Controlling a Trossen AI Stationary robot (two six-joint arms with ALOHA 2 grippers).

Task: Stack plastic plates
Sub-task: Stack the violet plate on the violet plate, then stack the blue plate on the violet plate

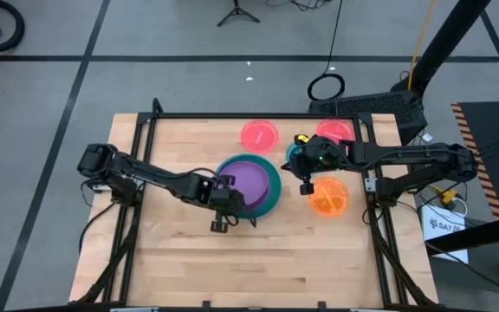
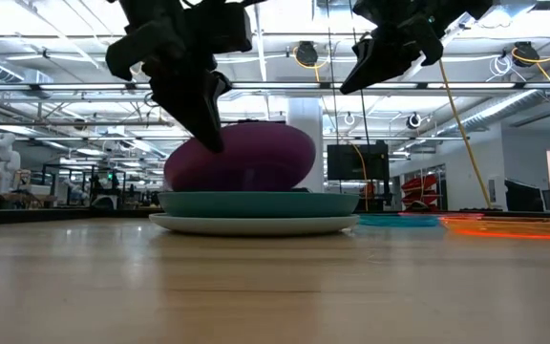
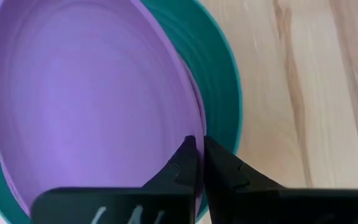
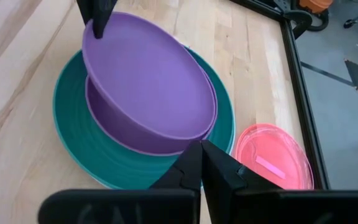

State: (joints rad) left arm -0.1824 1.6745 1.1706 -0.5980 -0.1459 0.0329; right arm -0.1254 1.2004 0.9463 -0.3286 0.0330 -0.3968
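The plastic plates sit near the middle of the bench (image 1: 189, 251) in the high view. A purple plate (image 1: 251, 180) lies in a big teal plate (image 1: 273, 198). Two pink plates (image 1: 259, 135) (image 1: 334, 131) show at the upper middle of the frame, and an orange plate (image 1: 329, 197) sits right of the middle. The left arm reaches in from the left side, and the left tool (image 1: 224, 184) is at the purple plate's left edge. The right arm reaches in from the right side, with the right tool (image 1: 306, 184) between the teal plate and the orange plate.

The low view shows something the high view hides: a pale plate (image 2: 253, 225) lies under the teal plate (image 2: 258, 203). The purple plate (image 2: 242, 158) is tilted up on its edge. The left tool (image 2: 208, 129) points down at the purple plate's left side. The right tool (image 2: 351, 81) hangs up high at the upper right, touching nothing.

In the left wrist view the left tool (image 3: 196, 149) is pinched shut on the rim of the purple plate (image 3: 86, 93), over the teal plate (image 3: 219, 87).

In the right wrist view the right tool (image 4: 199, 149) has its fingers together and holds nothing. Here there are two purple plates, one (image 4: 148, 74) leaning in the other (image 4: 114, 121), both inside the teal plate (image 4: 73, 118). A pink plate (image 4: 272, 158) lies at the lower right. The left tool (image 4: 98, 18) grips the top purple plate's far rim.
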